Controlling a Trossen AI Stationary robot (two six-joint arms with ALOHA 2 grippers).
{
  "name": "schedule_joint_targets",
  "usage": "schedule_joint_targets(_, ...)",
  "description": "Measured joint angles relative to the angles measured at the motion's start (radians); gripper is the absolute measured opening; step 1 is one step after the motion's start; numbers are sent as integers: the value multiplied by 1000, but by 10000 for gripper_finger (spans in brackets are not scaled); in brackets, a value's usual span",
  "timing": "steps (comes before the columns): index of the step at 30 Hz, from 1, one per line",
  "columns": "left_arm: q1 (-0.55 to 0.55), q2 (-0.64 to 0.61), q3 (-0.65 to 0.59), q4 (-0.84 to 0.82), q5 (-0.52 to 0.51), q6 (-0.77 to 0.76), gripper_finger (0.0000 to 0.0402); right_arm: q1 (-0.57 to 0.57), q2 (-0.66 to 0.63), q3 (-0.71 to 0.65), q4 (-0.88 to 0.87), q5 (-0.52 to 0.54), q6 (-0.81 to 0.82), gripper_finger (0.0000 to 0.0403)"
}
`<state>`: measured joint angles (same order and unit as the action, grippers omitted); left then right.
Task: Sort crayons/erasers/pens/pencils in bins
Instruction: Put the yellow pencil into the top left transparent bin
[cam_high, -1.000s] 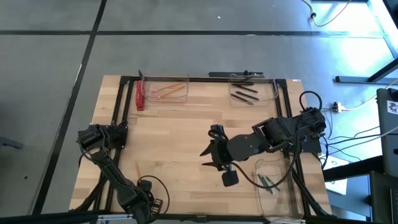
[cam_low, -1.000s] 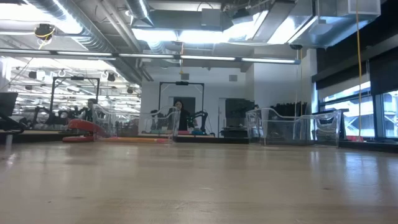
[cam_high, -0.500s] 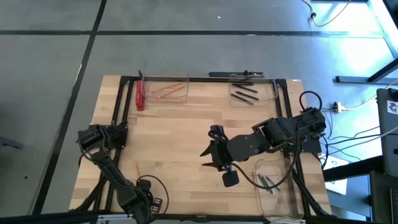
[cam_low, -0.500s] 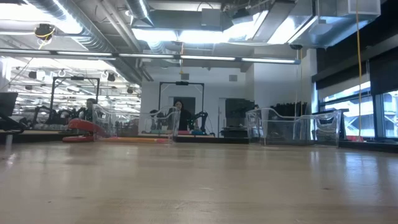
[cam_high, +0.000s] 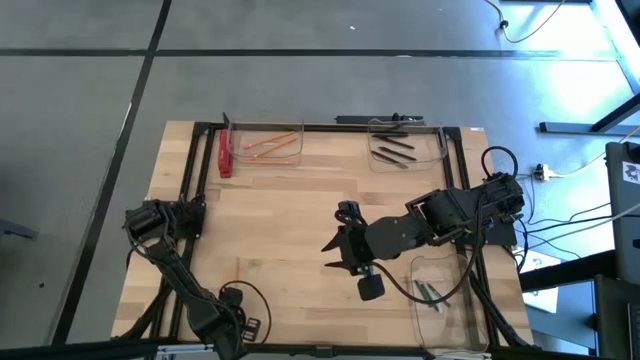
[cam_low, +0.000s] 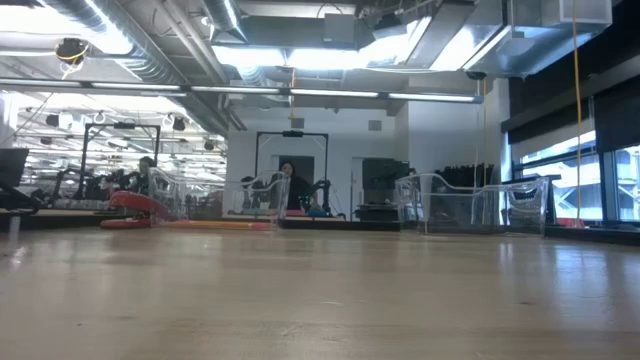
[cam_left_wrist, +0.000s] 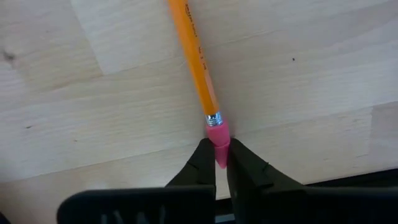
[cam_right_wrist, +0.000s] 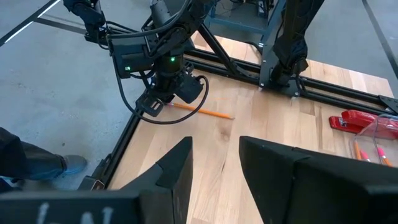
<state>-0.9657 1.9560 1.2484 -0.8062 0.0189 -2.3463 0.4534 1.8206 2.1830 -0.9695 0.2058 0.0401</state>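
Note:
An orange pencil (cam_left_wrist: 196, 62) with a pink eraser end lies on the wooden table near its near-left corner (cam_high: 237, 264). My left gripper (cam_left_wrist: 217, 163) is shut on that end, and the right wrist view shows it low over the wood (cam_right_wrist: 163, 103). My right gripper (cam_right_wrist: 214, 163) stands open and holds nothing at mid-table (cam_high: 332, 255). At the far edge, one clear bin (cam_high: 268, 146) holds pencils and another (cam_high: 405, 146) holds black pens. A third bin (cam_high: 445, 297) sits at the near right. My left gripper pinches the pencil's pink eraser end (cam_left_wrist: 216, 132) between its two fingertips. The fingers point almost straight down at it and lie in line with the pencil, not across it. The pencil's shaft (cam_right_wrist: 208, 112) stretches away from the fingers along the table top.
A red stapler (cam_high: 225, 155) lies beside the far-left bin. A black frame (cam_high: 190, 180) runs along the table's left, far and right sides. Bare wood stretches between the two arms. The near-right bin holds a couple of small dark-green sticks (cam_high: 428, 291).
In the high view the pencil by my left arm has shifted a little toward the table's right edge. My right arm has kept still.

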Motion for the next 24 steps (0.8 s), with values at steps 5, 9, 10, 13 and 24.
schedule_joint_targets(5, 0, 0, 0, 0, -2, 22, 4, 0, 0, 0, 0, 0, 0, 134)
schedule_joint_targets(9, 0, 0, 0, 0, -7, 31, 4, 0, 0, 0, 0, 0, 1, 134)
schedule_joint_targets(10, 0, -2, 0, 1, -9, 42, 4, 0, 0, 0, 0, 0, 1, 134)
schedule_joint_targets(13, 0, -12, -3, 4, -22, 52, 2, 0, 0, 0, 0, 1, 1, 134)
schedule_joint_targets(24, 12, -91, -7, -66, -202, 94, 2, 0, 0, 0, 0, 2, 3, 134)
